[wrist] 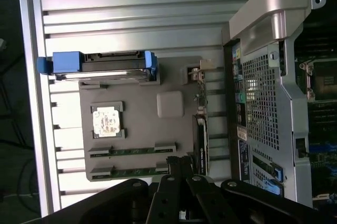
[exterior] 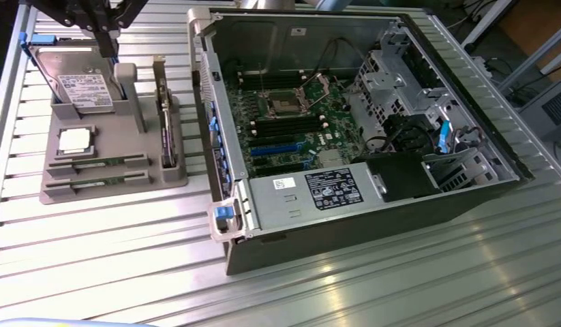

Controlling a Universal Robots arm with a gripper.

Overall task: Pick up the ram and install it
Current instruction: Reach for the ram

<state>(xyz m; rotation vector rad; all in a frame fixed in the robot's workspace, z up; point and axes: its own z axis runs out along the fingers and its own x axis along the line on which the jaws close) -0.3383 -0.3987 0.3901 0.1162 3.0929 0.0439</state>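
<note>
A grey holder tray (exterior: 57, 194) (wrist: 131, 92) sits on the slatted metal table (exterior: 353, 293) (wrist: 131, 18), at the exterior view's left. An open computer case (exterior: 262, 252) (wrist: 263, 23) lies on its side at the exterior view's right.

The ram is in the tray's near end, as two green sticks lying flat in parallel slots. The far ram stick (exterior: 103, 163) (wrist: 131, 151) and the near ram stick (exterior: 103, 182) (wrist: 126, 172) are just beside each other. Just beyond them a square silver processor (exterior: 73, 139) (wrist: 108, 121) rests in its pocket. At the tray's far end a hard drive (exterior: 80, 85) (wrist: 97, 68) with blue side rails leans up on edge. An expansion card (exterior: 166, 136) (wrist: 200, 139) stands on edge along the side of the tray nearest the case.

The dark hand (exterior: 108, 49) (wrist: 178, 167) hangs above the tray and touches nothing on it. In the exterior view it shows in front of the hard drive. In the wrist view its tip lines up with the end of the near ram stick that lies toward the card. The hand is clenched, with nothing in it.

Inside the case the green motherboard (exterior: 298, 116) lies exposed, with the processor socket (exterior: 285, 102) near its middle. A labelled power supply (exterior: 326, 191) sits along the near wall.
</note>
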